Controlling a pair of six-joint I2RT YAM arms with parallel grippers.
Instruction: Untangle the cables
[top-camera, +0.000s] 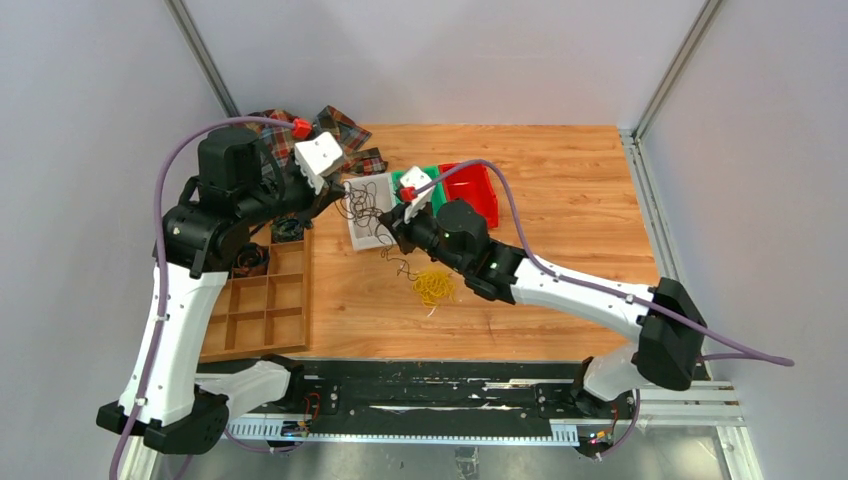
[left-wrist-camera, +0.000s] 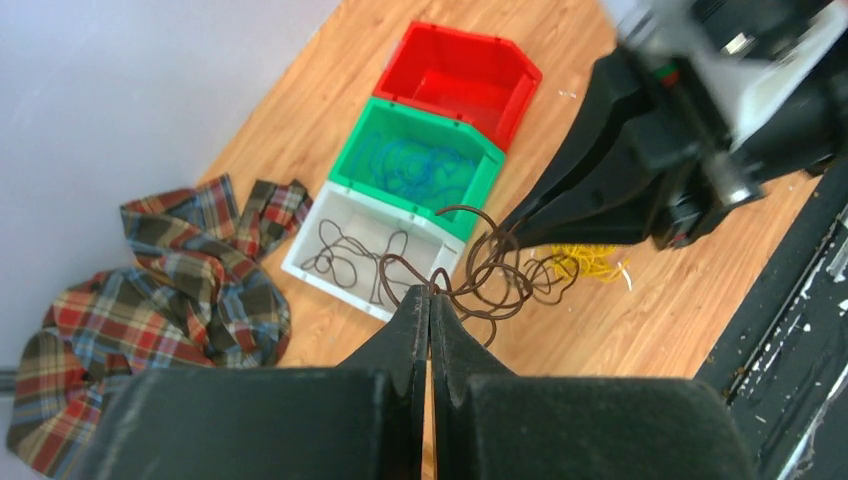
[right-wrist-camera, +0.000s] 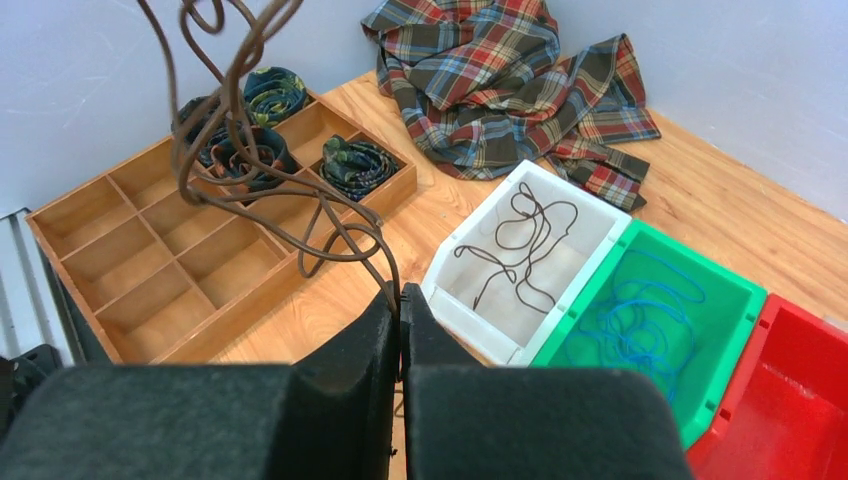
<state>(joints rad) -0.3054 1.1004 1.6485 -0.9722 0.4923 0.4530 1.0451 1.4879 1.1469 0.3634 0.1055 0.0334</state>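
Observation:
A tangle of thin dark cable hangs in loops between my two grippers, above the white bin. My left gripper is shut on one strand of it, seen at its tips. My right gripper is shut on another strand that runs up from its tips. A yellow cable bunch lies on the table near the right arm. More dark cable lies in the white bin. Blue cable lies in the green bin.
A red bin stands to the right of the green one. A wooden compartment tray with dark coiled bundles lies at the left. A plaid cloth lies at the back.

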